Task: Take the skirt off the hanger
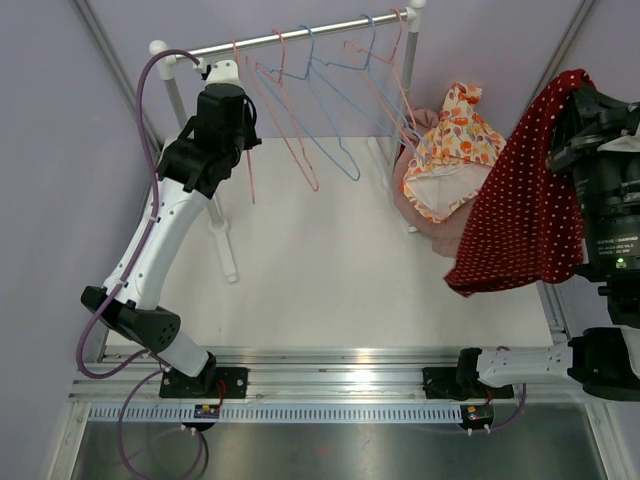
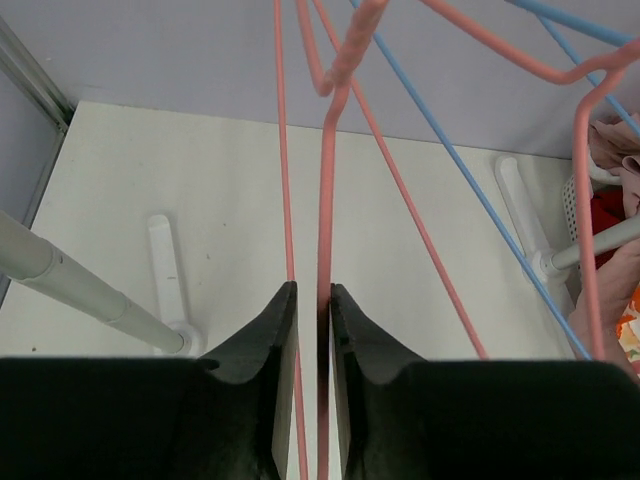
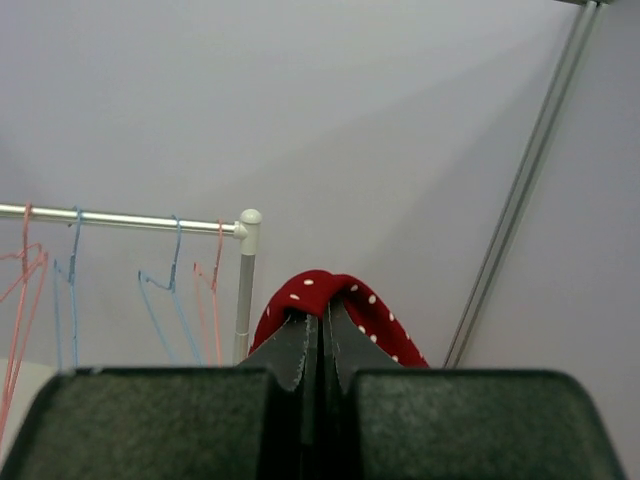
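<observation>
In the top view the left arm reaches up to the left end of the rail (image 1: pixel 290 38), but its fingertips are lost against the arm. The left wrist view fills this in. The left gripper (image 2: pixel 310 300) is slightly open around the wire of a pink hanger (image 2: pixel 326 190), and a second pink wire runs just beside its left finger.

Further right along the rail hang more bare hangers (image 1: pixel 352 172), pink and blue. Under the rail's right end lies a heap of clothes, with a floral garment (image 1: pixel 455 140) on top of pink cloth (image 1: pixel 438 225).

Right of the rail and off every hanger, the red dotted skirt (image 1: pixel 520 200) hangs free from its top edge over the right side of the table (image 1: pixel 330 280). The top view hides the hold behind the arm. The right wrist view shows the right gripper (image 3: pixel 320 318) pinching a fold of the skirt, with the rail's right post (image 3: pixel 245 280) behind it to the left.
</observation>
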{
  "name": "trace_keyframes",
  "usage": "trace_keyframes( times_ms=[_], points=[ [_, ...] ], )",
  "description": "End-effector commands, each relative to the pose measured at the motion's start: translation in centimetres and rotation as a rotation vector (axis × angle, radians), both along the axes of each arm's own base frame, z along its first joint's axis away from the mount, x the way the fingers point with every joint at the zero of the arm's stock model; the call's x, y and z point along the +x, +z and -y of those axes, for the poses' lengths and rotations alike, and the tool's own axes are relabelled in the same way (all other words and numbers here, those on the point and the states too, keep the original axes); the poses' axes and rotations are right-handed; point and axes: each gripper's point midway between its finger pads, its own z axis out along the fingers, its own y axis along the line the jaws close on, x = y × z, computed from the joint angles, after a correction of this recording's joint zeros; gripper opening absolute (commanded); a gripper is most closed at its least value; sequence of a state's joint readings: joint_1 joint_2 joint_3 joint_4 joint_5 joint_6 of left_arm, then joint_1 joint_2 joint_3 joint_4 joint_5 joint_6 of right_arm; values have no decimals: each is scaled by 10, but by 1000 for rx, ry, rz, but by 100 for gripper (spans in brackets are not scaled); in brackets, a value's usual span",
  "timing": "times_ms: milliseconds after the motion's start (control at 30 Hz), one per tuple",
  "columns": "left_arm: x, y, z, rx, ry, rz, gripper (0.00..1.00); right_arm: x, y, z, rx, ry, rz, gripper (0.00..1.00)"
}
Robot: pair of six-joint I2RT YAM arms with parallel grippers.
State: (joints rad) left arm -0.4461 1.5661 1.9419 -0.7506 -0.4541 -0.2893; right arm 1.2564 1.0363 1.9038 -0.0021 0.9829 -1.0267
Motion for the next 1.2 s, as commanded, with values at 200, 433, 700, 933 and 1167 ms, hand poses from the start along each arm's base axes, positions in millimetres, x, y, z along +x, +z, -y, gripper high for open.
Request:
trace_keyframes(
  times_ms=[200,433,700,933,1167],
  points=[
    [0,31,-8,-54,8,95,35,25,17,-64,-404,-85,-1,0],
    [0,34,-8,-60,-7,92,48,118,-7,1,-333,-391,-120,0],
    [-9,39,-19,-37,-10,96,53,203,-61,104,17,-464,-258,0],
    [-9,31,-24,-44,-4,104,91,278,-70,113,146,-462,-210,0],
    [-7,35,-24,-48,-3,117,99,388,-208,94,190,-340,-456,0]
  ],
)
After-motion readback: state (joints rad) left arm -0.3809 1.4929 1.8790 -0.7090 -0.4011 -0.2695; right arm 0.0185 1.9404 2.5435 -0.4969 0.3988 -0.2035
